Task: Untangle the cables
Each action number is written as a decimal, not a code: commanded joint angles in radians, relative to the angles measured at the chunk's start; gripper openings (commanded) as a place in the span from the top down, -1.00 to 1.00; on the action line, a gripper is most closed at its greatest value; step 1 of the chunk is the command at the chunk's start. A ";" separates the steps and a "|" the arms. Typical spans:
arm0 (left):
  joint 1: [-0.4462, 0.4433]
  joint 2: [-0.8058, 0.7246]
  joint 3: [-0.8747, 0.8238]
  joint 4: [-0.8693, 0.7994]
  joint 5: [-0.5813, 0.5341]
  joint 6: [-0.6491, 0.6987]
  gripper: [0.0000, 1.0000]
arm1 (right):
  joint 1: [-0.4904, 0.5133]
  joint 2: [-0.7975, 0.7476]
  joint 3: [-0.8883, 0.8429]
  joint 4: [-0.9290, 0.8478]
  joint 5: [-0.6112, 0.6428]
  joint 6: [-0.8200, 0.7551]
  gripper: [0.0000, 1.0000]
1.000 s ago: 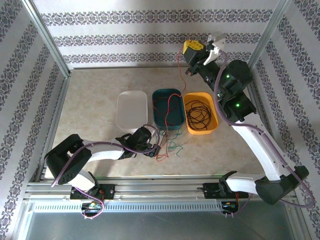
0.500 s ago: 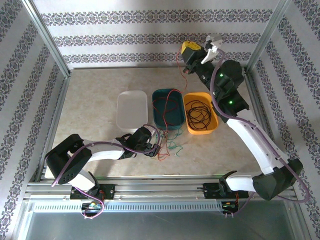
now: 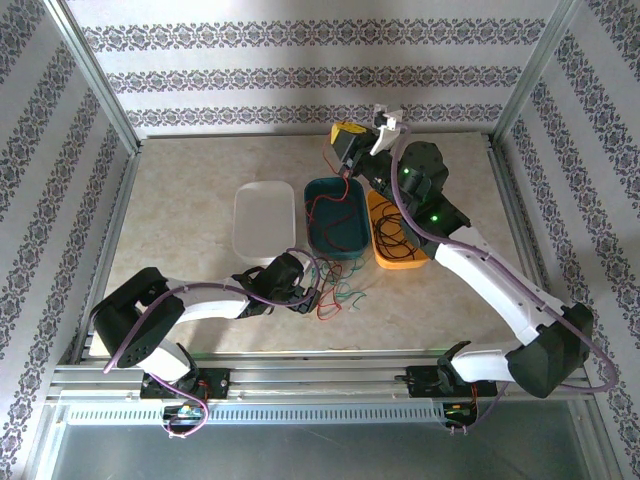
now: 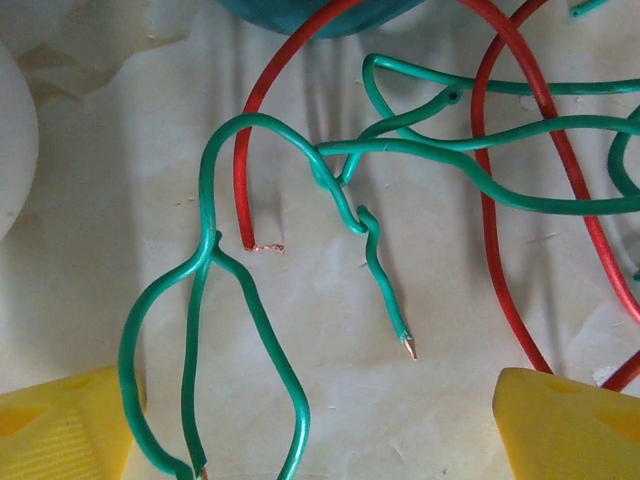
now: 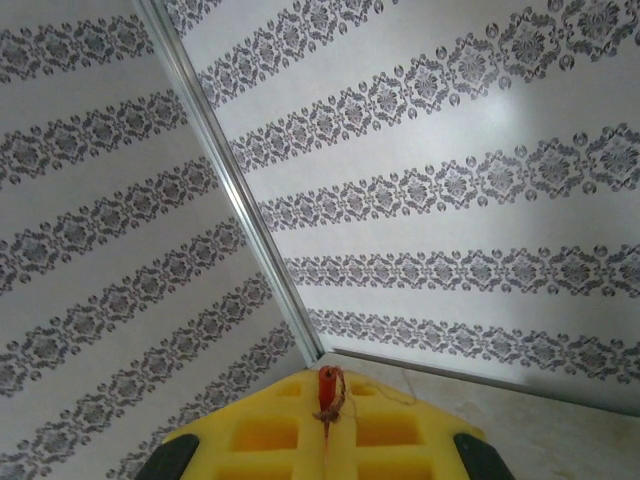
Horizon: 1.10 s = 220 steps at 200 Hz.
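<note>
- Lowering the red wire (image 3: 322, 312) into the teal tray was judged to be the step in hand.
- The right gripper (image 3: 352, 140) stood raised at upper centre of the top view, above the far end of the teal tray (image 3: 308, 215). Its jaws were pressed together on the red wire's end.
- The right wrist view showed that end pinched between the yellow fingertips (image 5: 250, 440).
- From the grip the red wire dropped across the teal tray and ran out onto the table (image 3: 180, 190). It ended at lower centre, among the green wires (image 3: 348, 293).
- The left gripper (image 3: 312, 297) lay low over that tangle, jaws wide apart and clamped on nothing.
- The left wrist view showed a green loop lying on the table between the open fingers (image 4: 60, 420), with a cut red end just above it.
- A black wire (image 3: 392, 240) lay coiled in the orange tray (image 3: 400, 266), partly behind the right arm. The white tray (image 3: 263, 220) stood left of the teal one.
- The step called for a slow, steady lowering of the red strand, then its release.
- The left jaws were well placed to close on the green loop and pin it down.
- Any lift of a green strand was a cue to pause and ease the tension.
</note>
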<state>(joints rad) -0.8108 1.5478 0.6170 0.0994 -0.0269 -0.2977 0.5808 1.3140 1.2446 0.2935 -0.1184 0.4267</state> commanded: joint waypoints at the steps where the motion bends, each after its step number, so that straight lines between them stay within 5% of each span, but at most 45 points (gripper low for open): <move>1: -0.006 0.025 0.033 0.003 0.002 0.022 -0.82 | 0.013 0.019 0.029 0.065 -0.036 0.085 1.00; 74: -0.017 0.040 0.049 0.003 -0.007 0.028 -0.83 | -0.023 -0.004 0.027 0.072 -0.071 0.285 1.00; 170: -0.019 0.029 0.050 0.009 -0.018 0.032 -0.83 | -0.013 -0.147 -0.273 -0.109 0.163 0.400 1.00; 220: -0.019 0.031 0.049 0.003 -0.028 0.026 -0.84 | -0.111 -0.193 -0.213 -0.116 -0.018 0.406 1.00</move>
<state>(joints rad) -0.8173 1.5738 0.6460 0.0967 -0.0349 -0.2871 0.5106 1.1561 0.9771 0.1635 -0.0357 0.8131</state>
